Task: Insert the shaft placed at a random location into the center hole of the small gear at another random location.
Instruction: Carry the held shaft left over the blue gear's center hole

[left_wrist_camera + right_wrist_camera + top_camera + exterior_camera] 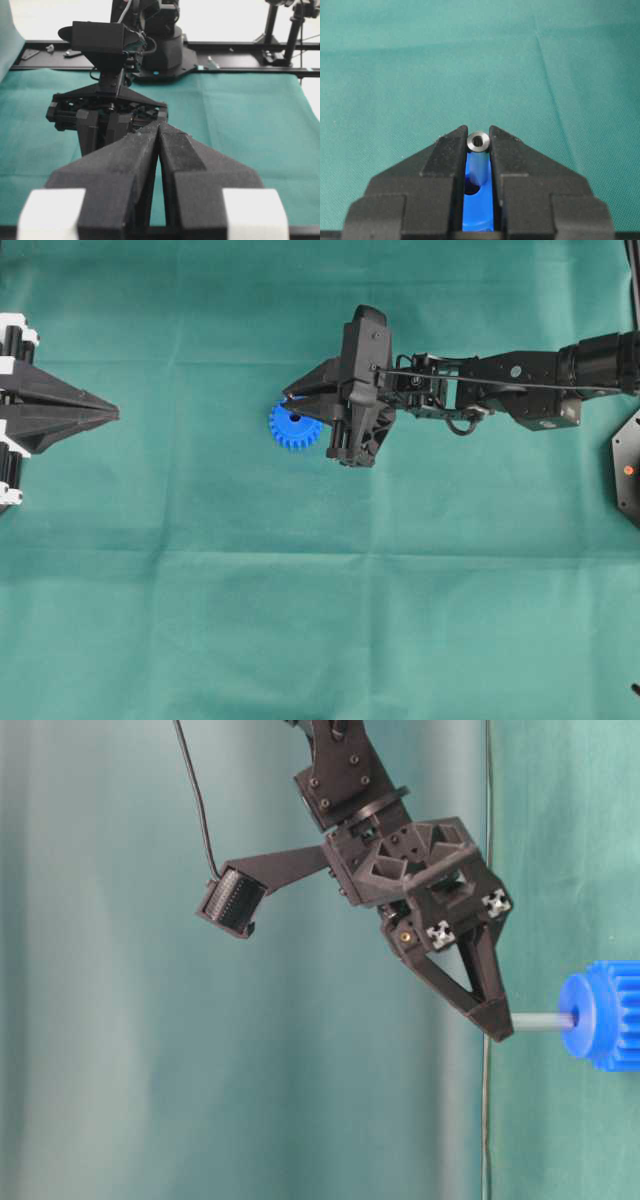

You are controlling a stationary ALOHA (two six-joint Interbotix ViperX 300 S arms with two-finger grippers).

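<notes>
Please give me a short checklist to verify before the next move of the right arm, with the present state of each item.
1. Right end effector shut on the shaft: ok.
2. Shaft tip at the hub of the small gear: ok, in the table-level view it reaches the hub face.
3. Shaft already inside the center hole: cannot tell; the wrist view still shows part of the hole beside the shaft.
4. Gear lying flat on the green cloth: ok.
5. Left end effector shut and far from the gear: ok.
</notes>
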